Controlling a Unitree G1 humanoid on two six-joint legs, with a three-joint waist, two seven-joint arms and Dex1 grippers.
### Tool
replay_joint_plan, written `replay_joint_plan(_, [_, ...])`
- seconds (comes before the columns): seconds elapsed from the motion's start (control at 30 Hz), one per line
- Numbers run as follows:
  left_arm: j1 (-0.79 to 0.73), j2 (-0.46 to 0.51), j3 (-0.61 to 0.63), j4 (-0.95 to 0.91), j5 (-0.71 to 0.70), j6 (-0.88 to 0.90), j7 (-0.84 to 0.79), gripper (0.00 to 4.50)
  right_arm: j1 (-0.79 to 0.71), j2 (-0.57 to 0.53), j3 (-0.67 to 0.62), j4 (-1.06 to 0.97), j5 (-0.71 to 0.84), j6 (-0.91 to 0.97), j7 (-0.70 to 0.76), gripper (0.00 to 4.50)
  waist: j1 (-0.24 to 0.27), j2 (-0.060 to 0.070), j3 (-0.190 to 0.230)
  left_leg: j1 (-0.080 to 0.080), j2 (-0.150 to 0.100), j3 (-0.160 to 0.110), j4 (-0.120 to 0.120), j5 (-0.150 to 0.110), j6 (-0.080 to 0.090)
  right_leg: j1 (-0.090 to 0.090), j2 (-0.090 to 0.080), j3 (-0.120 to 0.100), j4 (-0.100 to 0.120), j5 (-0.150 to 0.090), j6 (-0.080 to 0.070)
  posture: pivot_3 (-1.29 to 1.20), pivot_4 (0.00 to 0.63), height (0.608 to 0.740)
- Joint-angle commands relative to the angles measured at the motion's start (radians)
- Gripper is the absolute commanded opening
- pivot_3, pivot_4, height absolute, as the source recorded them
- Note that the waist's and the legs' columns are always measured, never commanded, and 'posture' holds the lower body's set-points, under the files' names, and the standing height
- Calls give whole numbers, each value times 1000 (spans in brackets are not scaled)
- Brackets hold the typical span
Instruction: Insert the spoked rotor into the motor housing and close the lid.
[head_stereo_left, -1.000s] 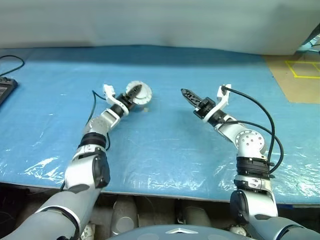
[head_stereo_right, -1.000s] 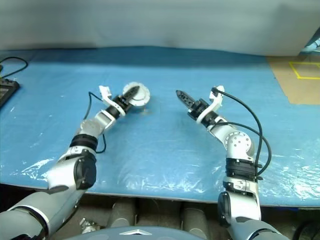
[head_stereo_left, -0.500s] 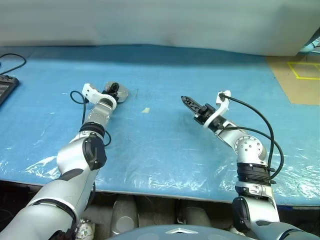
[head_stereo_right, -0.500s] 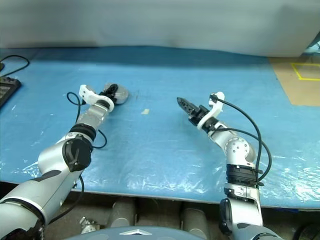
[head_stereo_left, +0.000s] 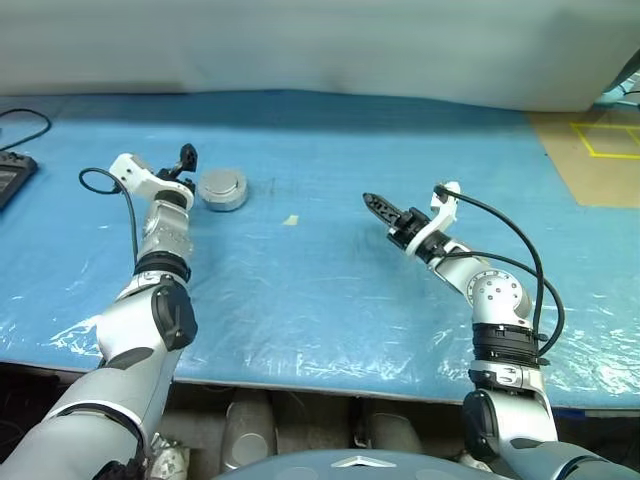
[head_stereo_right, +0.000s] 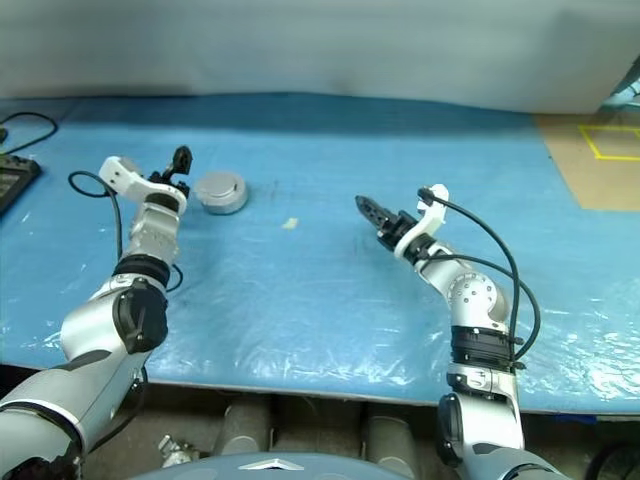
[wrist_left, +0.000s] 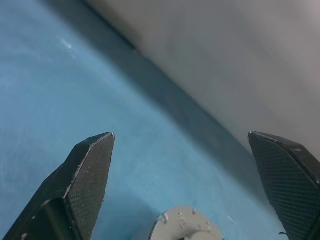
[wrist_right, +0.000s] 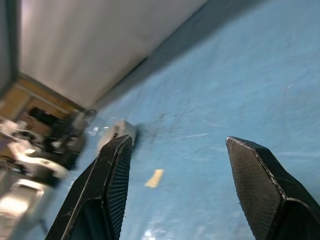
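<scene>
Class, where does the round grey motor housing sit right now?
The motor housing sits on the blue table cover, left of centre, just beside the open left gripper.

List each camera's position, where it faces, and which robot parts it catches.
Head stereo pair: looks forward and down over the blue table; both arms show, with left gripper beside the motor housing.
Left wrist: along its open fingers, housing below.
Right wrist: along its open fingers toward the housing; shares it with all views.

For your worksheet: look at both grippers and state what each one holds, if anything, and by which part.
Nothing is held. The left gripper is open beside the closed motor housing, apart from it. The right gripper is open over the blue table cover.
</scene>
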Motion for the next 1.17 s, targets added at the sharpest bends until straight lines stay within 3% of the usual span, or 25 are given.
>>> replay_joint_plan(0.03, [61,-38,-152,-226,56,5,-241,4485,24,9,24,-41,-134,-284,81,3154,6,0,0,0,0,0,0,0,0,0,-1,0,0,0,0,0,150,740])
replay_joint_plan(0.17, [244,-48,-424,-532,138,86,-522,4485,44,-34,9,-12,-185,-401,151,3154,13,0,0,0,-1,2,0,0,0,0,-3,1,0,0,0,0,150,740])
replay_joint_plan(0.33, [338,-23,-580,-629,206,62,-693,4485,132,-178,51,-39,-213,-480,410,3154,10,0,0,1,1,2,0,0,1,0,-1,2,1,0,0,0,150,740])
replay_joint_plan(0.57, [357,-13,-653,-600,270,-18,-773,4485,225,-333,161,-57,-364,-581,566,3154,-15,0,0,14,1,5,-1,0,1,9,-1,4,1,0,-1,0,150,740])
replay_joint_plan(0.77, [384,-3,-686,-594,296,-34,-828,4500,233,-349,203,-41,-427,-627,583,4454,-14,0,0,17,1,6,-1,0,2,11,-1,6,0,-3,-5,0,150,740])
replay_joint_plan(1.17, [408,13,-697,-594,322,-51,-845,4500,199,-342,224,17,-490,-655,556,4454,-14,0,0,17,1,6,-2,0,2,11,-1,6,0,-3,-6,0,150,740])
